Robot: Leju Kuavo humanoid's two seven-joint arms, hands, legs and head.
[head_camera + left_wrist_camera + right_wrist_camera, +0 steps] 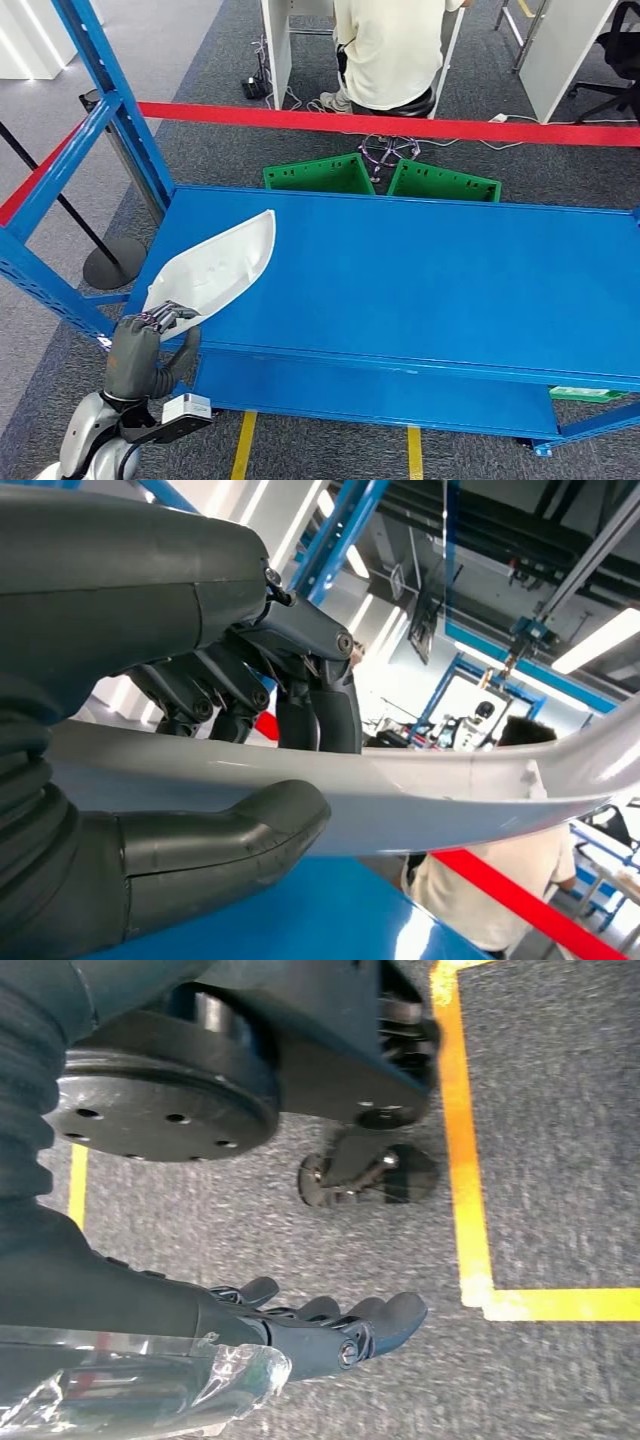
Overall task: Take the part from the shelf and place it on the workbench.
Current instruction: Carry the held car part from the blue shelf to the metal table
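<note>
**Part gripped at the shelf's edge, lift-off done**

While the left robot hand (pixel 143 345) is holding the white part (pixel 215 268), the carrying step is the one in hand. Seen from the head view, the part is held in the air above the left part of the blue shelf (pixel 423 270), its near tip jutting over the front left edge and its broad end pointing toward one o'clock. The left wrist view is showing the thumb (pixel 226 835) pressing under the part (pixel 423 780) and the dark fingers (pixel 317 705) bearing down on its upper face, so the grip is looking like a firm pinch on the near tip. The far end is riding above the shelf.

The right robot hand (pixel 332 1330) is hanging over grey carpet, holding nothing, its fingers apart and lightly curved.

Judging from this, the next move is calling for a step back from the shelf, then a turn toward the desk, which is not showing here. Held by one tip, the long shell may be inclined to droop or twist.

No brand, label or readable writing is showing on the part or the shelf.
</note>
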